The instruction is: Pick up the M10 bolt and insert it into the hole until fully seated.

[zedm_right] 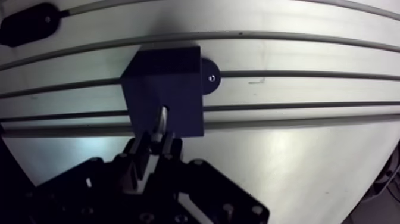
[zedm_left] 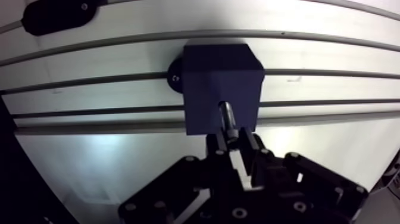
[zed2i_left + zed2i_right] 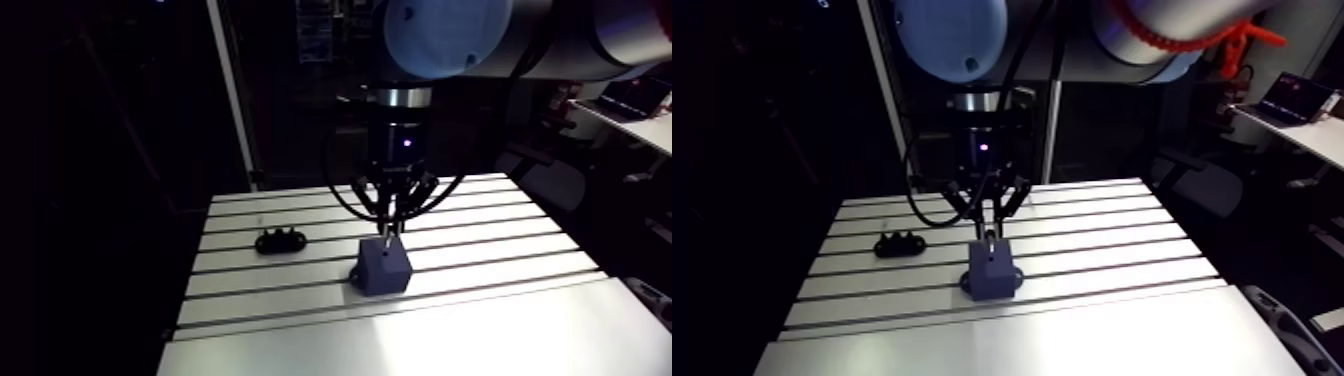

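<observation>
A dark blue block (image 2: 221,86) with a round mounting foot (image 2: 174,78) is fixed to the slotted aluminium table (image 3: 480,240). The M10 bolt (image 2: 227,116), a grey metal shank, is held between my fingers, its tip at the hole in the block's top face. Only a short length of shank shows between the fingers and the block. My gripper (image 2: 236,143) hangs straight over the block and is shut on the bolt's head end. In the arm view the gripper (image 3: 390,225) sits just above the block (image 3: 385,268).
A black holder (image 3: 279,240) with rounded lobes lies on the table to the block's left, also seen ahead of the gripper as the black holder (image 2: 56,15) in the wrist view. A smooth white surface (image 3: 450,340) adjoins the table's near edge.
</observation>
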